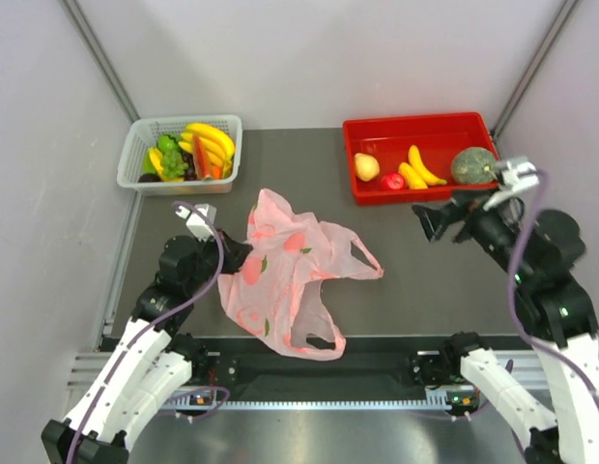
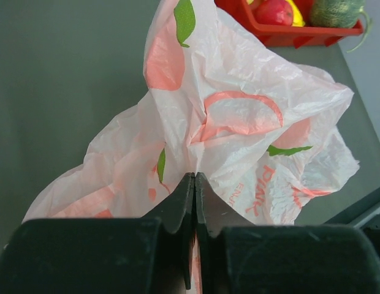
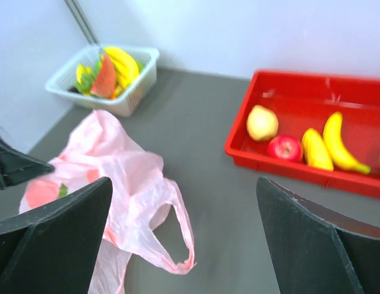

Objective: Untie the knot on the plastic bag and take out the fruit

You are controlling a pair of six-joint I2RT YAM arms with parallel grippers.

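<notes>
Nearest us, the left wrist view shows what the overhead view hides: the left pincer (image 2: 195, 179) is pressed together, pinching a fold of the plastic bag (image 2: 239, 122). From above, we see the bag held crumpled above the bench (image 1: 425, 280), left of centre, its two loop handles (image 1: 365, 257) apart and open. The right pincer (image 3: 184, 182) hangs spread wide, holding nothing, above the bench near the red tray (image 1: 415, 122). In its wrist view we count the fruit (image 3: 285, 147) in that tray: a pale peach round one, a red one and two bananas. Only the overhead view shows the green melon (image 1: 472, 165) whole. At the far left stands a white basket (image 1: 128, 166) of other fruit.
</notes>
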